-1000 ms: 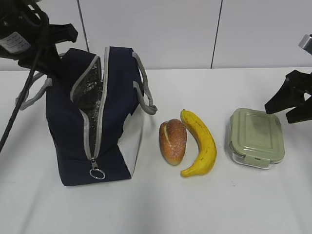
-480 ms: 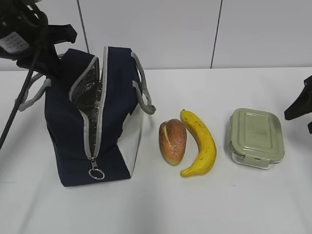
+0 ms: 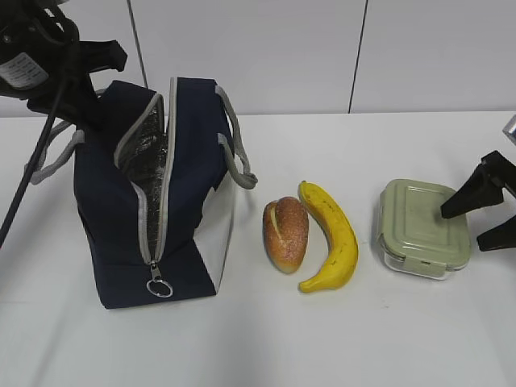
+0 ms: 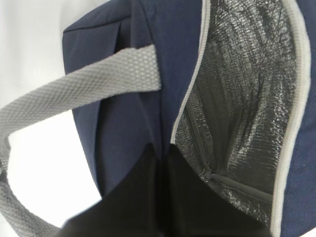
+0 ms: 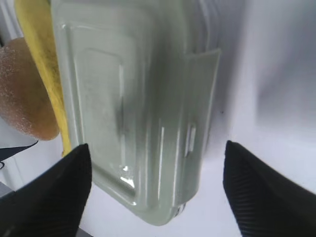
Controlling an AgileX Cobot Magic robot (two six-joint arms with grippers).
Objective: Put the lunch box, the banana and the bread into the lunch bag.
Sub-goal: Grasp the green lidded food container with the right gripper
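Note:
The navy lunch bag stands at the left, unzipped, its silvery lining showing. My left gripper is at the bag's back left top edge; in the left wrist view the gripper is shut on the bag's navy rim beside a grey handle. The bread and the banana lie side by side right of the bag. The sage-lidded lunch box lies farther right. My right gripper is open at the box's right end; its fingers straddle the box without touching.
The white table carries everything. A grey zipper ring pull hangs at the bag's front. Banana and bread lie just left of the box in the right wrist view. A white panelled wall stands behind.
My right gripper swung out to the right edge, then came down to the lunch box's right end, open. The left gripper and the bag have barely moved.

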